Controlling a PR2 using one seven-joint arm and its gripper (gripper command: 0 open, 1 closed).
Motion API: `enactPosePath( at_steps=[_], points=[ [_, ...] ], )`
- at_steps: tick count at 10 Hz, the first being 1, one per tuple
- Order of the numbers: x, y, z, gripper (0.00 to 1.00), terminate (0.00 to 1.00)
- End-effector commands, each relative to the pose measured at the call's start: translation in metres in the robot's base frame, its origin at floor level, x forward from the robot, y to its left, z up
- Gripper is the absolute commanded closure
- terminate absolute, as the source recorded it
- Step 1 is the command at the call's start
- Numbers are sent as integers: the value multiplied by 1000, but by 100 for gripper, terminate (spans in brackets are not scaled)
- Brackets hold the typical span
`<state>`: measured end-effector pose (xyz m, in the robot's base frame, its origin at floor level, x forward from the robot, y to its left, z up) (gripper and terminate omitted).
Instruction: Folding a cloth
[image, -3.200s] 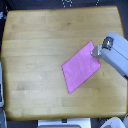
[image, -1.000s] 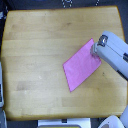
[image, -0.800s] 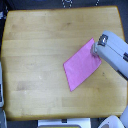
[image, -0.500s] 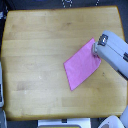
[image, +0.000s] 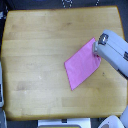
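At right of centre, the cloth lies flat on the wooden surface, unfolded (no crease visible). The gripper sits at its upper right corner; whether its jaws are together cannot be told, so folding seems barely begun.

The bench is pale wood with a visible grain, smooth and faintly sheened, its edges darker and duller. The cloth is thin pink-magenta fabric, matt and plain, lying flat with no texture to be made out. The hand has a light grey casing that looks like smooth plastic.
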<state>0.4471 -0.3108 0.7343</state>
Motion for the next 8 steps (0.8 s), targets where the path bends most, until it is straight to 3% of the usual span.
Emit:
enactPosePath(
  at_steps=[1,5,8],
  points=[
    [-1,5,39,100,0],
    [-14,45,80,100,0],
    [-22,76,91,100,0]
  ],
)
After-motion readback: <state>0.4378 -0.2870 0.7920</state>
